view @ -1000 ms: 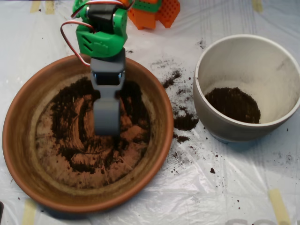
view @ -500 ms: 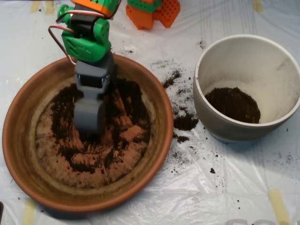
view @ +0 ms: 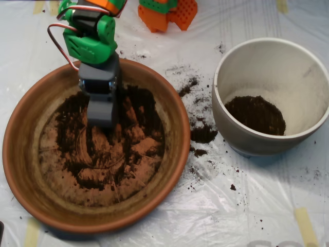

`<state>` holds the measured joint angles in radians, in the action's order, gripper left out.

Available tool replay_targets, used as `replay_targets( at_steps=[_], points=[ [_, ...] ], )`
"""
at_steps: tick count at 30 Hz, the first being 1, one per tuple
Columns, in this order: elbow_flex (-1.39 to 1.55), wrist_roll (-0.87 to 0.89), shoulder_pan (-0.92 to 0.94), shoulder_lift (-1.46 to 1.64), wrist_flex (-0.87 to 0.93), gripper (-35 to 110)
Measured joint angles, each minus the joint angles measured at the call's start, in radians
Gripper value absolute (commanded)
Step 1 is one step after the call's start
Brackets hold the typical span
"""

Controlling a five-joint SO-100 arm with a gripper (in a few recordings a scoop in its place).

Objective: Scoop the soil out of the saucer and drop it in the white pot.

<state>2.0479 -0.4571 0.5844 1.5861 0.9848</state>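
The terracotta saucer [view: 16, 154] fills the left half of the overhead view, with dark soil [view: 146, 118] smeared thinly over its floor in a ring and bare clay showing between the streaks. My grey scoop [view: 102, 114] reaches down from the green arm [view: 90, 38] into the saucer's upper-left part, its tip in the soil near the back of the dish. The white pot [view: 277, 67] stands to the right, apart from the saucer. A dark heap of soil [view: 255, 114] lies on its bottom.
Spilled soil crumbs [view: 203, 134] lie on the white plastic sheet between saucer and pot. Orange robot parts [view: 167, 13] sit at the top edge. Yellow tape strips [view: 306, 226] mark the sheet near the corners.
The scoop has swung left across the saucer and then drawn back toward the dish's far rim, dragging through the soil. Saucer and pot have stayed put.
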Motion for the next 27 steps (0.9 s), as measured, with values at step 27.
replay_targets(
  at_steps=[27],
  points=[
    [0.005, 0.132, -0.158, 0.127, 0.127, -1]
  ],
)
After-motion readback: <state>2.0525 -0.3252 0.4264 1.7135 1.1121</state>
